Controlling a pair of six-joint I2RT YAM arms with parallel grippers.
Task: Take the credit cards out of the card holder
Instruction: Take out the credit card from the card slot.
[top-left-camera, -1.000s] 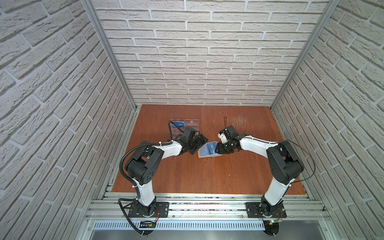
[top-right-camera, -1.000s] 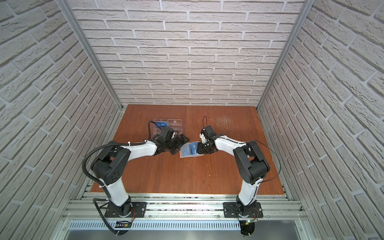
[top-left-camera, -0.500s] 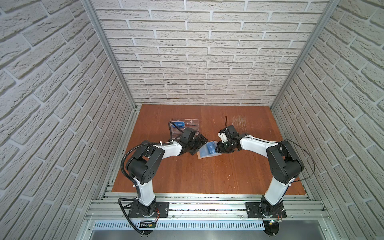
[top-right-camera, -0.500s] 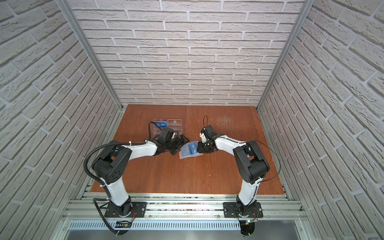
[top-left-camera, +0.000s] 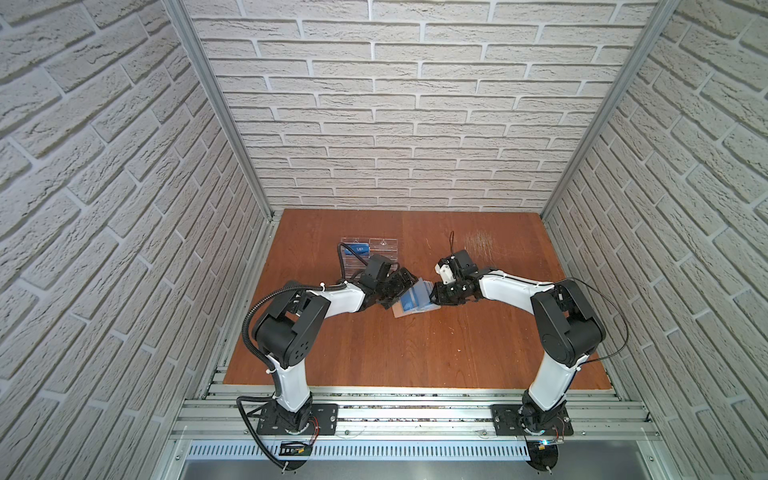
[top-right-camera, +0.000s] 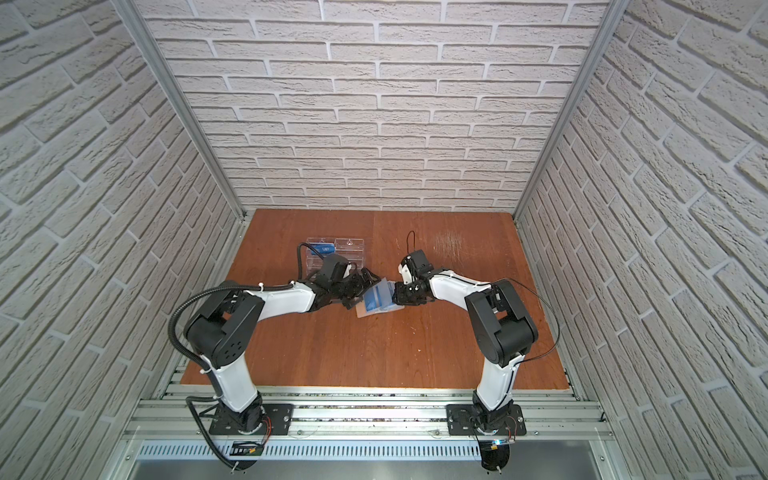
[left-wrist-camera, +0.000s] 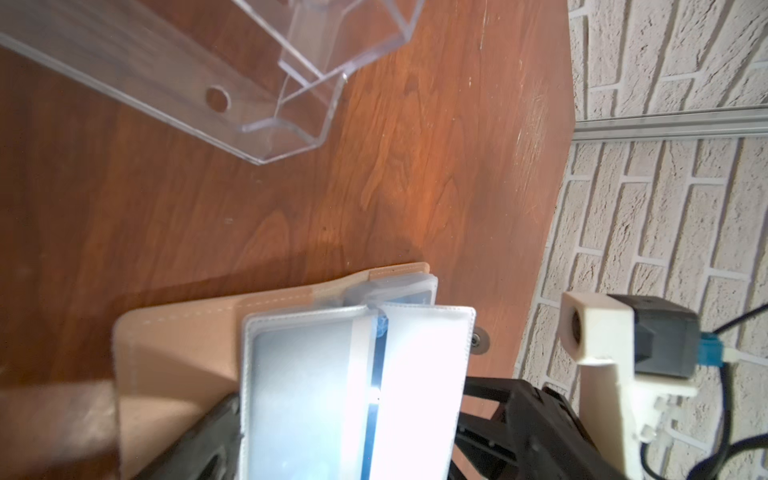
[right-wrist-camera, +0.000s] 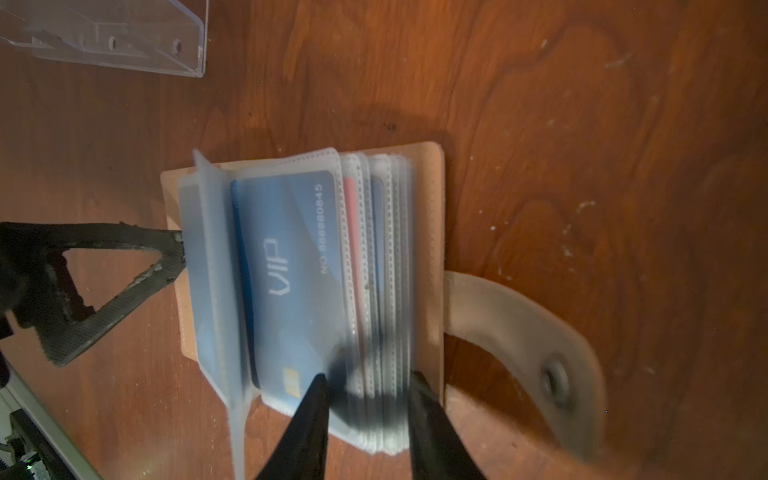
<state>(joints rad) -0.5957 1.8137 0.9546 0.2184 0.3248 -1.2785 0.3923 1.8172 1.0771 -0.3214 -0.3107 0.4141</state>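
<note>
At table (top-left-camera: 415, 353) centre, card holder (top-left-camera: 417, 302) lies open, blue credit cards (right-wrist-camera: 291, 257) in its clear sleeves. Left gripper (top-left-camera: 409, 283) at its 9 o'clock, jaws spread wide, one finger (right-wrist-camera: 124, 266) touching the edge. Right gripper (right-wrist-camera: 368, 395) at 3 o'clock straddles the sleeve stack; pinch unclear, blurred. Acrylic rack (top-left-camera: 384, 245) at 11 o'clock.

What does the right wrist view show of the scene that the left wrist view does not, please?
Only the right wrist view shows a blue VIP card with readable lettering in its sleeve, and the right gripper with its jaws either side of the sleeve pages. Only the left wrist view shows the brick wall and the right arm's white camera mount; its top sleeve is washed out by glare. Both show the tan card holder, the clear acrylic rack and the wooden table.
</note>
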